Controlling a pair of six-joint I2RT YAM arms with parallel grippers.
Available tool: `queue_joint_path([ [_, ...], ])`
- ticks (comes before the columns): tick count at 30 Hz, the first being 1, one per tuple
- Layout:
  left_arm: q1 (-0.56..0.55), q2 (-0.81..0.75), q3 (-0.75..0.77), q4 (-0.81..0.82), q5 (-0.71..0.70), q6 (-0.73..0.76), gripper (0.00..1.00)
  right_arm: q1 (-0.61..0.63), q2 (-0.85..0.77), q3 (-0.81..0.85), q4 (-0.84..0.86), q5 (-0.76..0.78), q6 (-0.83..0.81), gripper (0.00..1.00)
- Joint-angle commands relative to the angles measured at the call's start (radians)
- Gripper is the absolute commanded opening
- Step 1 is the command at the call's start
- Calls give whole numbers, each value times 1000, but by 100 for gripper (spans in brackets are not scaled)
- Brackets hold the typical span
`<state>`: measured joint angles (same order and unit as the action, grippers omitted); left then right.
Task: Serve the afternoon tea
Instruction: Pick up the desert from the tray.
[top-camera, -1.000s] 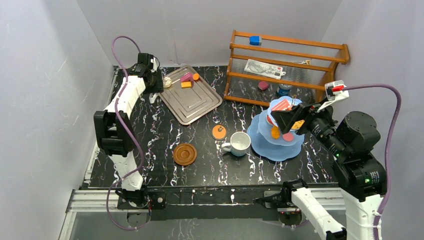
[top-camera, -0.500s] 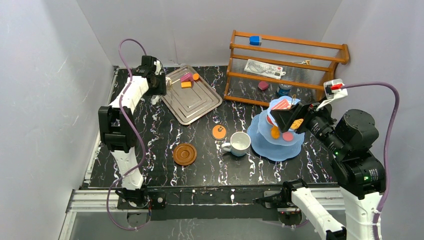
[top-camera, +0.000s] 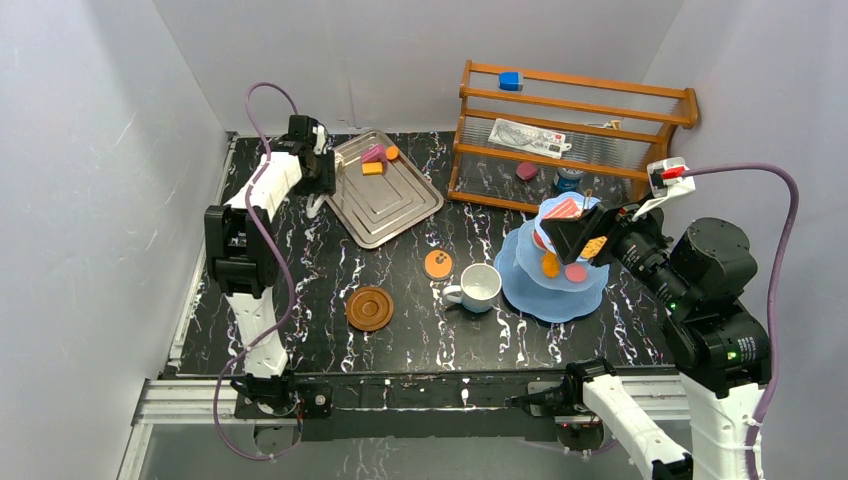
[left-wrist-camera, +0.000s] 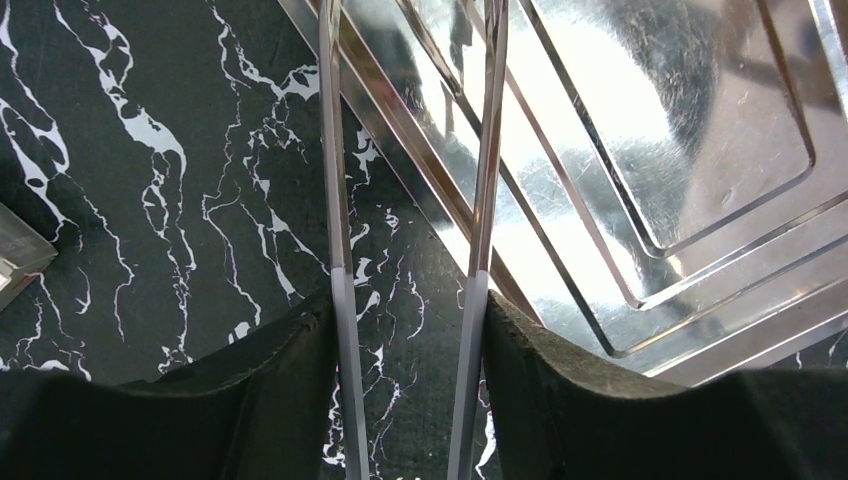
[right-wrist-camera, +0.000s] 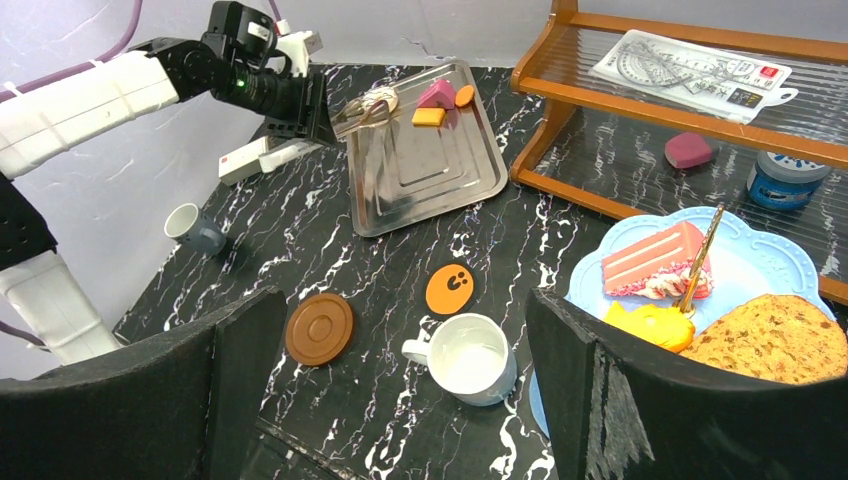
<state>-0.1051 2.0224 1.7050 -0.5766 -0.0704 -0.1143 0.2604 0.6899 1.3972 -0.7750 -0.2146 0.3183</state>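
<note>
Squeezing slim silver metal tongs (left-wrist-camera: 489, 150), the left gripper (left-wrist-camera: 405, 330) should nip the seemingly light, stiff cream-coloured toy pastry (right-wrist-camera: 436, 94) by its sides; right gripper (right-wrist-camera: 405, 300) stands open

There's the white-and-black left arm (top-camera: 250, 215), stretched far up the left side, elbow folded high, wrist tipped downward. The left gripper (left-wrist-camera: 405, 310) is clamped, its black fingers (left-wrist-camera: 270, 370) pressing both blades of the slim silver metal tongs (left-wrist-camera: 487, 180). Over on the right edge, the right arm (top-camera: 710, 300) sits bent, pointing leftward, and the right gripper (top-camera: 573, 238) has its jaws spread wide.
</note>
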Motion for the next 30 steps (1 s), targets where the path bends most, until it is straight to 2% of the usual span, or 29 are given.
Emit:
queue_joint_path([
  [1, -1, 0, 51, 21, -21, 13, 49, 0, 6, 32, 65, 6, 0, 99],
  [10, -1, 21, 75, 23, -29, 24, 50, -1, 18, 33, 74, 3, -4, 99],
  [23, -2, -33, 42, 16, 11, 11, 34, -1, 13, 19, 78, 5, -5, 99],
  [30, -2, -90, 30, -8, 17, 8, 31, -1, 0, 8, 77, 12, -4, 99],
])
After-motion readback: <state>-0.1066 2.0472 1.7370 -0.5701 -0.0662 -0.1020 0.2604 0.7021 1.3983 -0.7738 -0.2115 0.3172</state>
